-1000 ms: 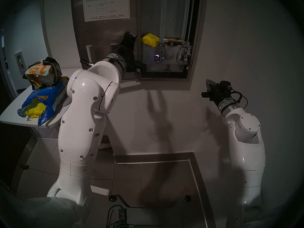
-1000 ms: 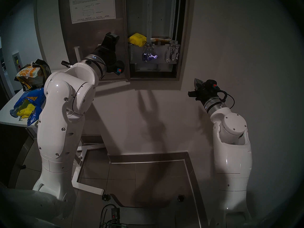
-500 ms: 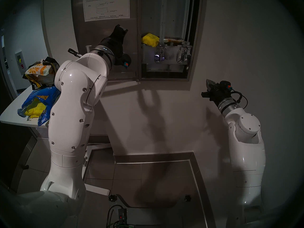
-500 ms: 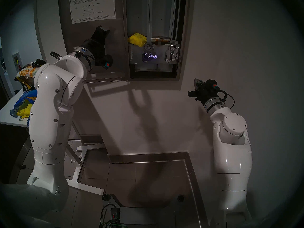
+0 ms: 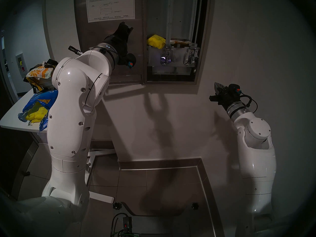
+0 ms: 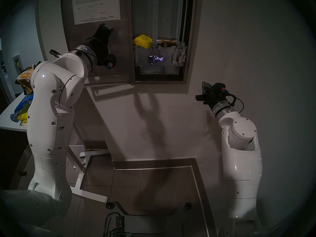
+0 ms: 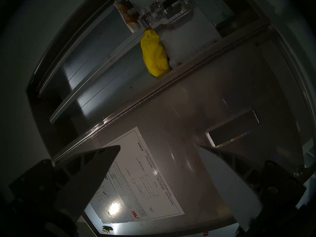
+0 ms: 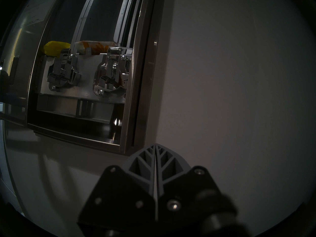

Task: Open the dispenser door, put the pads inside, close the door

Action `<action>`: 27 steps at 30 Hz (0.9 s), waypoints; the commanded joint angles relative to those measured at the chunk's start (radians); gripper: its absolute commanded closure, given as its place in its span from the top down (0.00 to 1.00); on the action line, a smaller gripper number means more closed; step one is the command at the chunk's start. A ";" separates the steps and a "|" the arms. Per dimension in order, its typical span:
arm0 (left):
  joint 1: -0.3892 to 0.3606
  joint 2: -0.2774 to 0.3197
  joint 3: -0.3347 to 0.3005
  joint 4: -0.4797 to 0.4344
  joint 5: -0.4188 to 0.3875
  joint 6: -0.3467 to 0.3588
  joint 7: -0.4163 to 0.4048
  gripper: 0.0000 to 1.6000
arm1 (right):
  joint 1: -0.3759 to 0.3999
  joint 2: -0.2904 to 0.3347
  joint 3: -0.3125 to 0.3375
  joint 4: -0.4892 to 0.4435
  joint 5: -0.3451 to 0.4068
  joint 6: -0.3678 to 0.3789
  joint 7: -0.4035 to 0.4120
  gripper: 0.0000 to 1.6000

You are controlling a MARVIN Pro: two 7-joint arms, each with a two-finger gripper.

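The dispenser (image 5: 201,43) hangs on the wall with its dispenser door (image 5: 109,33) swung open to the left, its white instruction sheet (image 5: 109,7) facing me. One yellow pad (image 5: 156,41) lies crumpled in the left chute above a chrome lever (image 5: 165,58). A white pad with orange print (image 5: 179,42) lies flat in the right chute. My left gripper (image 5: 126,27) is open and empty, held just in front of the door's inner face (image 7: 188,111), left of the hinge. My right gripper (image 5: 218,87) is shut on nothing, below and right of the dispenser.
A white table (image 5: 10,117) at the left carries a torn blue bag (image 5: 46,98) spilling yellow packets (image 5: 35,116), with an orange-flowered pack (image 5: 40,73) on top; my left elbow stands close beside them. A steel ledge (image 5: 205,176) runs along the floor below.
My left arm has drawn back from the dispenser opening, up and to the left across the door's inner face, with its jaws open throughout. The right arm has not moved.
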 commanded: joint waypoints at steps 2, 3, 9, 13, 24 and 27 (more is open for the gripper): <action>-0.040 -0.003 -0.006 -0.026 0.009 0.005 0.007 1.00 | 0.022 0.007 0.002 -0.036 -0.001 -0.009 0.000 0.16; -0.040 -0.003 -0.006 -0.026 0.009 0.005 0.007 1.00 | 0.022 0.007 0.001 -0.036 -0.001 -0.009 -0.001 0.16; -0.064 0.016 0.001 -0.048 -0.006 -0.041 0.008 1.00 | 0.022 0.008 0.001 -0.035 0.000 -0.009 -0.001 0.16; -0.050 0.037 -0.026 -0.077 -0.025 -0.076 -0.003 1.00 | 0.022 0.009 0.000 -0.035 0.001 -0.009 -0.002 0.16; -0.048 -0.029 -0.126 -0.115 -0.083 -0.027 -0.069 1.00 | 0.022 0.011 -0.001 -0.034 0.003 -0.010 -0.004 0.16; -0.066 -0.081 -0.159 -0.109 -0.136 0.031 -0.114 1.00 | 0.022 0.011 -0.001 -0.033 0.004 -0.010 -0.004 0.16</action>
